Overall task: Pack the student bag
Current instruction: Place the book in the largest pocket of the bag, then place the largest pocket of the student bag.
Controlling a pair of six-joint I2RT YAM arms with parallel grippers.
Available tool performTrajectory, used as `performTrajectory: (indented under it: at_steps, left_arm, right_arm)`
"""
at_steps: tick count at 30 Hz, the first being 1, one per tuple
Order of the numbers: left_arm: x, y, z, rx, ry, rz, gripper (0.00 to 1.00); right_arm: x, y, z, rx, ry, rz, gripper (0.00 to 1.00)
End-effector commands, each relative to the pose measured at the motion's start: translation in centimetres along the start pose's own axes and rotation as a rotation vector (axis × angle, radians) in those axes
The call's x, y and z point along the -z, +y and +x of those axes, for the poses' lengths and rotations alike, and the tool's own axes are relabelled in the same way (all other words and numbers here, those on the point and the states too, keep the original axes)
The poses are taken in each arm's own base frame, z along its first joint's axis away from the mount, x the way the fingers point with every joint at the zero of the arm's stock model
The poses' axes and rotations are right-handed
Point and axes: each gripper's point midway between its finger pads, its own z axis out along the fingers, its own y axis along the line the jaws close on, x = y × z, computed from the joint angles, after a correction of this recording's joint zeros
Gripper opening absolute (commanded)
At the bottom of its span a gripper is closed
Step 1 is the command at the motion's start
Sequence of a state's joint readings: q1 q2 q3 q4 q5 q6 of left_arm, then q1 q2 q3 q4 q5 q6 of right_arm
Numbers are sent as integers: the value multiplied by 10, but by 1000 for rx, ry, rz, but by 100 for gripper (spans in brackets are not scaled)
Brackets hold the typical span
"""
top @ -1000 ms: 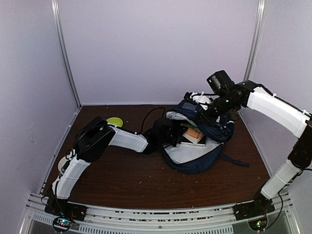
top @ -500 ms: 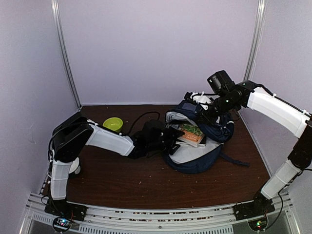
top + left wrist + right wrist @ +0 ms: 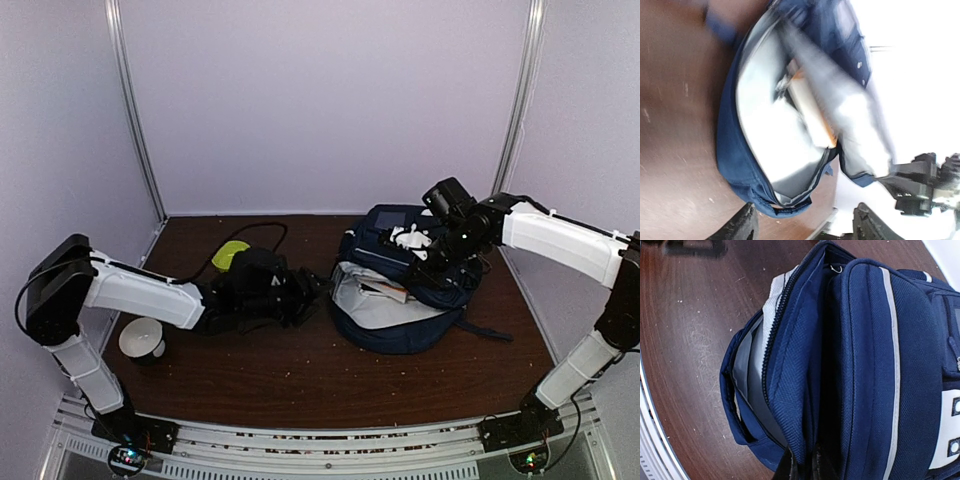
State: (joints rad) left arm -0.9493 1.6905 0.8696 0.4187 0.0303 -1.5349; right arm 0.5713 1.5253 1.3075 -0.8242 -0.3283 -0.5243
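The navy student bag lies at the table's centre right, its main compartment gaping towards the left and showing pale lining. In the left wrist view a book with an orange edge lies inside the bag. My left gripper is open and empty, just left of the bag's mouth; its fingertips frame the bag's lower rim. My right gripper is shut on the bag's upper flap, with navy fabric pinched between the fingers.
A green bowl sits behind my left wrist, with a black cable looping past it. A white cup stands at the left near my left arm. The bag's strap trails to the right.
My left arm has pulled back leftwards out of the bag, leaving the book inside. My right gripper has come down with the flap, so the opening is narrower.
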Motion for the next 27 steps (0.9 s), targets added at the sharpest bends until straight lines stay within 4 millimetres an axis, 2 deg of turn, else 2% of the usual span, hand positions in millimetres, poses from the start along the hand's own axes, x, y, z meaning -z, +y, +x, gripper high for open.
performTrajectory:
  at_steps: [1, 3, 5, 6, 8, 10, 11, 12, 13, 15, 19, 23, 27]
  left_arm:
    - [38, -38, -37, -568, -134, -59, 68]
    - [56, -63, -47, -903, -229, -134, 69]
    - [68, -85, -47, -1170, -306, -133, 72]
    - [70, -89, -46, -1261, -325, -122, 77]
    - [68, -86, -52, -1374, -364, -166, 97]
    - [59, -74, -65, -1423, -402, -265, 98]
    - [50, -70, -63, -1467, -382, -269, 98]
    - [40, -68, -54, -1524, -335, -237, 97]
    - [32, -73, -38, -1607, -276, -164, 92]
    - [22, -79, -14, -1713, -194, -76, 84]
    - [12, -79, 15, -1813, -70, 33, 69]
    - [8, -79, 43, -1863, 14, 137, 71]
    - [-1, -73, 66, -1964, 74, 143, 69]
  right_arm:
    - [6, 12, 10, 65, -13, -34, 0]
    - [3, 21, 19, 81, 3, -69, 6]
    - [5, 31, 26, 84, 18, -117, 16]
    - [8, 36, 28, 87, 15, -141, 20]
    - [19, 45, 30, 80, -9, -182, 28]
    - [31, 50, 32, 74, -32, -198, 33]
    - [37, 50, 35, 72, -36, -194, 34]
    - [43, 49, 40, 64, -28, -181, 35]
    - [47, 46, 49, 53, -13, -167, 36]
    - [56, 38, 71, 27, 29, -134, 36]
    - [62, 1, 125, -83, 107, -9, 43]
    - [58, -42, 181, -221, 178, 111, 52]
    - [49, -62, 214, -295, 219, 108, 51]
